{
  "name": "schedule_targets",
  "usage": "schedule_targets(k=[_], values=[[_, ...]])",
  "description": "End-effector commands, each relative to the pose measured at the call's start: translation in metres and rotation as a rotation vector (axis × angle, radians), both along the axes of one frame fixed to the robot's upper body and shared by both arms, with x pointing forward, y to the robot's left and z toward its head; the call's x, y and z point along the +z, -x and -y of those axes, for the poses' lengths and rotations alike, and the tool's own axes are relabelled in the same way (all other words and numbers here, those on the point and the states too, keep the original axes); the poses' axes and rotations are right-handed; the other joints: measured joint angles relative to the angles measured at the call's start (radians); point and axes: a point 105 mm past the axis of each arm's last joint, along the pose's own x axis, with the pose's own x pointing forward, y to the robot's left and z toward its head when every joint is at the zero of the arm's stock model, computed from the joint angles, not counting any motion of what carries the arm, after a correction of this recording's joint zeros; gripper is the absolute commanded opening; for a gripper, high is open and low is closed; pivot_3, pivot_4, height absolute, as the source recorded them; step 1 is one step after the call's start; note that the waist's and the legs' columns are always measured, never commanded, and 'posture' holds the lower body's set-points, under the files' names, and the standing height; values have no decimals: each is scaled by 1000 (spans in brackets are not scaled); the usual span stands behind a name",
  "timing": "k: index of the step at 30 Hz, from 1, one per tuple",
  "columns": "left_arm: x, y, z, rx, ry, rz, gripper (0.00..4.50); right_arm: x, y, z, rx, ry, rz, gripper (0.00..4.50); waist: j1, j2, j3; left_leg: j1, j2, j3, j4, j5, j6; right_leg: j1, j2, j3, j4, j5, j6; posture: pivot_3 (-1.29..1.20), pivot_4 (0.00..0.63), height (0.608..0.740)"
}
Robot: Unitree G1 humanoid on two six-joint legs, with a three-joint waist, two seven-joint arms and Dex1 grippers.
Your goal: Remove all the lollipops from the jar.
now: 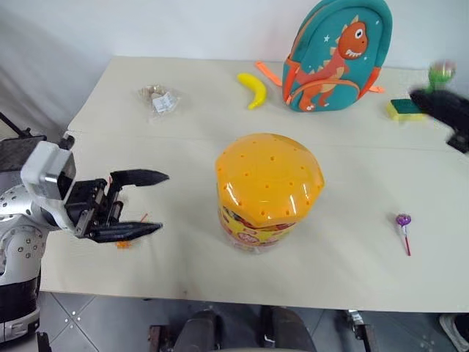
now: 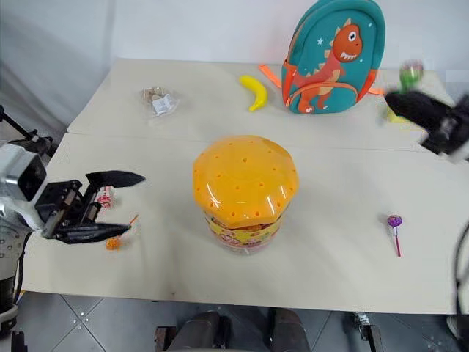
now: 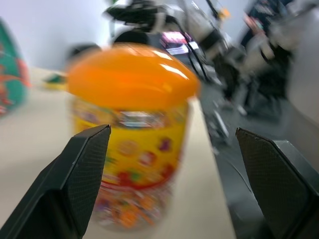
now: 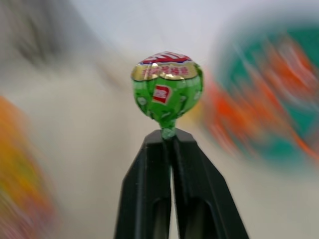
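The jar, a squat clear tub with a domed orange lid full of small holes, stands mid-table. My left gripper hangs open to its left, level and pointing at it, apart from it. An orange lollipop and a red-pink one lie on the table by that gripper. A purple lollipop lies to the jar's right. At the far right my right gripper is shut on the stick of a green lollipop, held in the air above the table.
A teal dinosaur backpack stands at the back, with a banana to its left and a yellow-green sponge to its right. A small clear wrapped packet lies back left. The table's front edge runs just below the jar.
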Motion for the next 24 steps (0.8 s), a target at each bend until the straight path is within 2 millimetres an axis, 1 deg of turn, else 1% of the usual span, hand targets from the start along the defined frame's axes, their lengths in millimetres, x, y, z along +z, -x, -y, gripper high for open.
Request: schedule_targets(k=[1,3,5,8,11,14,17,20,22,24], values=[[2,8,0,-13,-43,48,4265,-29,15,36,-191,148,-132,33,-1,0,0,0,0,0,0,0,0,0,0,0,0,0,0,0,150,740],[-5,9,-1,-8,-71,37,4265,-59,23,55,-291,270,-246,33,-4,0,0,1,1,2,0,0,0,0,0,2,1,0,0,0,150,740],[-9,10,0,-10,-77,31,4265,-78,30,66,-346,320,-297,33,-7,3,0,4,1,5,0,0,0,0,0,4,3,0,0,0,150,740],[-8,14,5,-24,-60,20,4265,-104,41,76,-388,333,-376,33,-9,3,0,7,1,8,0,0,0,0,0,7,1,0,0,0,150,740],[-13,16,5,-27,-79,10,4265,-118,43,79,-396,320,-402,33,-9,3,0,7,1,7,0,-1,-1,1,0,8,1,0,0,0,150,740],[-13,12,4,8,-81,13,4265,-122,38,77,-394,283,-399,772,-9,3,0,7,1,7,0,-1,-1,1,0,7,2,0,0,0,150,740],[-13,8,2,43,-84,8,4265,-123,35,75,-380,273,-401,1809,-9,3,0,7,1,7,0,-1,-1,1,0,7,2,0,0,0,150,740],[-17,5,-1,82,-122,-11,4265,-123,34,69,-354,270,-403,2864,-6,3,0,7,2,6,0,-1,-1,1,0,7,2,0,0,0,150,740],[-15,4,-2,100,-120,1,4265,-111,37,66,-319,273,-370,3503,-2,4,0,7,1,6,0,-1,-1,1,0,7,2,0,0,0,150,740],[-13,2,-3,117,-110,10,4265,-102,39,63,-288,276,-342,4242,1,4,0,6,1,6,0,-1,-1,1,0,7,2,0,0,0,150,740]])
